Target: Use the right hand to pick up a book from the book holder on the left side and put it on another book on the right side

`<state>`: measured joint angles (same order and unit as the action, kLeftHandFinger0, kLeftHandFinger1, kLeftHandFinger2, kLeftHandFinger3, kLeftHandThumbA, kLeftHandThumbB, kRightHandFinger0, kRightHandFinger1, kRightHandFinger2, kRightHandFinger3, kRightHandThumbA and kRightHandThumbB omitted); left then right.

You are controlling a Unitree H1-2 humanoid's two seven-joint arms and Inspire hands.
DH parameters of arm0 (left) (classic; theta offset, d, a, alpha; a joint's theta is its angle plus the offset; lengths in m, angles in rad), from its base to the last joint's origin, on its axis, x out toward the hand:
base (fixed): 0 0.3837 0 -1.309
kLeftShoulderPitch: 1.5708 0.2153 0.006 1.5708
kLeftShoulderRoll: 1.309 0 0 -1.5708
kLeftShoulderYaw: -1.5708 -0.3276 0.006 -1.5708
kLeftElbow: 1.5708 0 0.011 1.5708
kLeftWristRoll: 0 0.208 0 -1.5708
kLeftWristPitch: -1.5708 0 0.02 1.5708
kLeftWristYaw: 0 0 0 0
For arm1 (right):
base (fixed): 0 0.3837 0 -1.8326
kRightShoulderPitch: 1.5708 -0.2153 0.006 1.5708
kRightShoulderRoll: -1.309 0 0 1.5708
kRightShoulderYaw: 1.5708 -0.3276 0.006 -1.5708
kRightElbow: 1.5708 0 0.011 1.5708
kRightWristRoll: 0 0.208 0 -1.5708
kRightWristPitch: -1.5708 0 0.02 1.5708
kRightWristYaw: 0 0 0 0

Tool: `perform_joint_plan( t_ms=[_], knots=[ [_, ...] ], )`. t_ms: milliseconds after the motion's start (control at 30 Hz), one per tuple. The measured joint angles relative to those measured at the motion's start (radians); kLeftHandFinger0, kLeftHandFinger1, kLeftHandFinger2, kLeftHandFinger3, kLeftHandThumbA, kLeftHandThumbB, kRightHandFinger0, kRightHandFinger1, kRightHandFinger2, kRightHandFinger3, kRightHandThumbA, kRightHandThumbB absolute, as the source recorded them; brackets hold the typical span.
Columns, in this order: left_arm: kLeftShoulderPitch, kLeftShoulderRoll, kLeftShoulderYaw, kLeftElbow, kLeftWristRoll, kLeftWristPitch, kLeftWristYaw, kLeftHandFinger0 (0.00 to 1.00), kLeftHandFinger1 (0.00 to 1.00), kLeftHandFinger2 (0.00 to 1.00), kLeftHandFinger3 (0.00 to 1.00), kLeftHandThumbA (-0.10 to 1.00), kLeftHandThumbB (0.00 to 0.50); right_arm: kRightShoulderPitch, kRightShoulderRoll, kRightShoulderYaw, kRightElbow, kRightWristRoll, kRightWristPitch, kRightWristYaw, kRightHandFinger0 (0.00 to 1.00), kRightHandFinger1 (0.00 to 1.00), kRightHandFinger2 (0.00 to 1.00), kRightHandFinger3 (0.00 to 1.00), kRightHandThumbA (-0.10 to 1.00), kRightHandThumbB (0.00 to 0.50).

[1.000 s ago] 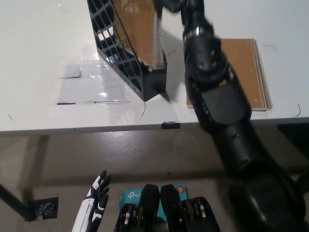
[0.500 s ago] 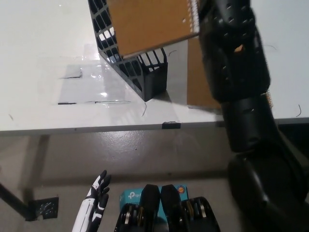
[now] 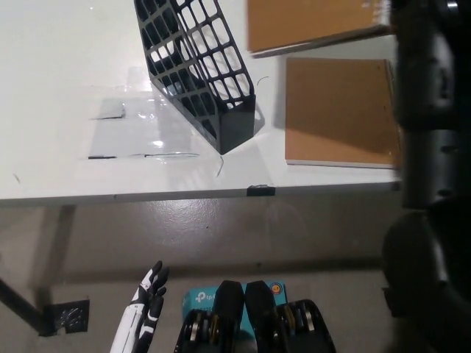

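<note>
The black lattice book holder [image 3: 195,66] stands on the white table [image 3: 66,158] and shows no book inside. A brown spiral-bound book [image 3: 316,26] hangs in the air at the top of the head view, to the right of the holder. Its right end meets my black right hand [image 3: 423,15] at the top right, which is shut on it; the fingers are mostly hidden. Below it a second brown book [image 3: 338,110] lies flat on the table's right side. My white left hand [image 3: 143,312] rests low at the lower left, open and below the table.
My black right arm [image 3: 430,147] runs up the picture's right edge and covers the lying book's right edge. Tape marks [image 3: 110,114] sit on the table left of the holder. A teal box [image 3: 199,300] lies on the floor by the table's front edge.
The book has come out of the holder and travelled right, now over the lying book's far part. My right arm has swung to the right edge. The left hand has not moved.
</note>
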<state>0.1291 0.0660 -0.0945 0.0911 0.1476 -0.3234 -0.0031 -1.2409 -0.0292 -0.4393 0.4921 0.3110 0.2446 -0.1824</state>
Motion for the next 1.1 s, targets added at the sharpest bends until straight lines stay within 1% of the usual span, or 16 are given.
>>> perform_joint_plan(
  t_ms=[133,167,200,267,467,600,633,733,767,800,833,867,933,967,1000,1100],
  knots=[
    [0.006,0.000,0.000,0.010,-0.001,-0.001,0.000,1.00,1.00,1.00,1.00,0.97,0.165,0.008,-0.047,-0.060,0.039,0.052,0.029,0.002,0.00,0.33,0.73,1.00,-0.10,0.025],
    [0.008,0.000,0.000,0.012,-0.001,-0.002,0.000,1.00,1.00,1.00,1.00,0.97,0.166,0.016,-0.059,-0.070,0.057,0.061,0.033,0.003,0.00,0.22,0.62,1.00,-0.10,0.005],
    [0.010,0.000,0.000,0.014,-0.001,-0.002,0.000,1.00,1.00,1.00,1.00,0.97,0.165,0.025,-0.068,-0.075,0.072,0.068,0.036,0.004,0.00,0.32,0.71,1.00,-0.10,0.049],
    [0.013,0.000,0.000,0.015,-0.001,-0.003,0.000,1.00,1.00,1.00,1.00,0.97,0.159,0.043,-0.077,-0.082,0.098,0.079,0.040,0.007,0.00,0.32,0.73,1.00,-0.10,0.072],
    [0.016,-0.001,-0.002,0.018,-0.001,-0.006,0.000,1.00,1.00,1.00,1.00,0.96,0.159,0.094,-0.084,-0.108,0.286,0.108,0.040,0.014,0.00,0.24,0.75,1.00,-0.10,0.117],
    [0.016,-0.001,-0.002,0.025,-0.001,-0.008,0.000,1.00,1.00,1.00,1.00,0.95,0.164,0.103,-0.086,-0.112,0.425,0.110,0.021,0.016,0.00,0.06,0.70,1.00,-0.10,0.098],
    [0.016,-0.001,-0.002,0.025,-0.001,-0.008,0.000,1.00,1.00,1.00,1.00,0.95,0.159,0.103,-0.087,-0.115,0.470,0.113,0.002,0.020,0.00,0.04,0.68,0.80,-0.10,0.097],
    [0.015,0.000,-0.001,0.025,-0.001,-0.008,0.000,1.00,1.00,1.00,1.00,0.95,0.146,0.103,-0.095,-0.117,0.549,0.123,-0.042,0.032,0.00,0.07,0.68,0.57,-0.10,0.112],
    [0.015,0.000,-0.001,0.025,-0.001,-0.008,0.000,1.00,1.00,1.00,1.00,0.94,0.144,0.103,-0.100,-0.117,0.575,0.126,-0.056,0.037,0.00,0.06,0.69,0.64,-0.10,0.102],
    [0.015,-0.001,-0.001,0.026,-0.001,-0.008,0.000,1.00,1.00,1.00,1.00,0.94,0.135,0.103,-0.105,-0.116,0.599,0.127,-0.072,0.042,0.00,0.07,0.70,0.53,-0.10,0.102],
    [0.015,-0.001,-0.001,0.026,-0.001,-0.008,0.000,1.00,1.00,1.00,1.00,0.94,0.134,0.103,-0.109,-0.116,0.616,0.128,-0.083,0.046,0.00,0.08,0.70,0.57,-0.10,0.104],
    [0.014,-0.001,-0.001,0.027,-0.001,-0.008,0.000,1.00,1.00,1.00,1.00,0.94,0.132,0.102,-0.118,-0.115,0.641,0.129,-0.101,0.053,0.00,0.09,0.70,0.76,-0.10,0.104],
    [0.015,-0.001,-0.001,0.027,-0.001,-0.009,0.000,1.00,1.00,1.00,1.00,0.93,0.125,0.102,-0.129,-0.112,0.678,0.129,-0.127,0.061,0.00,0.11,0.70,0.51,-0.10,0.107],
    [0.014,-0.001,-0.001,0.028,-0.002,-0.009,0.000,1.00,1.00,1.00,1.00,0.93,0.125,0.102,-0.135,-0.108,0.698,0.128,-0.141,0.063,0.00,0.11,0.69,0.51,-0.10,0.107],
    [0.014,-0.001,-0.001,0.028,-0.002,-0.009,0.000,1.00,1.00,1.00,1.00,0.94,0.127,0.102,-0.137,-0.104,0.710,0.128,-0.152,0.065,0.00,0.12,0.69,0.39,-0.10,0.110],
    [0.014,-0.001,-0.001,0.028,-0.002,-0.009,0.000,1.00,1.00,1.00,1.00,0.94,0.137,0.102,-0.141,-0.096,0.738,0.128,-0.181,0.074,0.00,0.24,0.67,0.81,-0.10,0.131]
  ],
)
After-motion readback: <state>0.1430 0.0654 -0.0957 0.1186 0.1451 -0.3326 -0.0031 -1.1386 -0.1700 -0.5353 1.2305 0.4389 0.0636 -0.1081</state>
